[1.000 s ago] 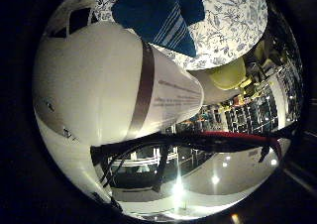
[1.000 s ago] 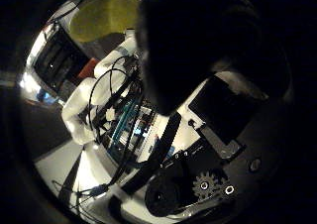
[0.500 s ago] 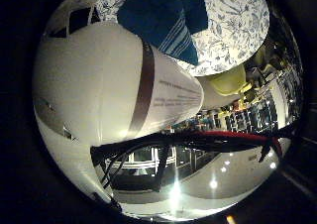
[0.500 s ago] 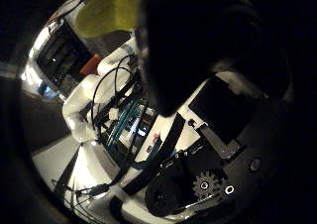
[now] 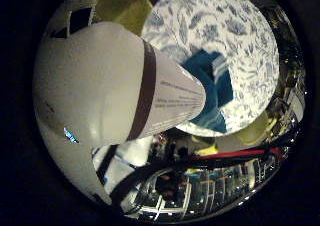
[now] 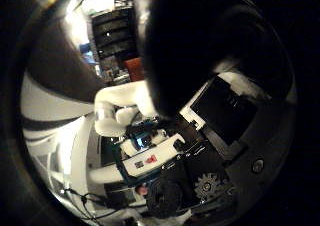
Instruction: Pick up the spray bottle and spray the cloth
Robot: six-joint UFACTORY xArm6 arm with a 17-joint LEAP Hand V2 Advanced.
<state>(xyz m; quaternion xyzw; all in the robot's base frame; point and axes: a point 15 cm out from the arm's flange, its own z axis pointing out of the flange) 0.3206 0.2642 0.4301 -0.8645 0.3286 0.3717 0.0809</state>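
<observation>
You are looking past the bottle (image 5: 115, 86), which is filling much of the little-finger-side view, so it is sitting right against the palm. Its white body with a dark band is tapering away from the camera toward the cloth (image 5: 212, 88), a blue folded piece lying on the tabletop (image 5: 240, 31), which is round and covered in a blue-and-white leaf print. A yellow-green chair (image 5: 120, 3) is showing just beyond the tabletop's edge.

The bottle is being held well above the tabletop with its far end lined up over the cloth; judging from the task, that is putting the spray where it needs to land. You are not seeing the nozzle or trigger in either view, so you cannot tell which way the nozzle is facing.

In the thumb-side view, the hand (image 6: 215, 136) is showing its black and white body and a small gear, with a large dark mass close to the lens that could be a finger or the bottle's head; you cannot tell which. With the bottle off the tabletop and tight to the palm, the hand is evidently gripping it, though the curl of the fingers themselves is hidden.

The pick-up looks done; the spraying step seems to be at hand. Watch that the aim is staying on the cloth.
</observation>
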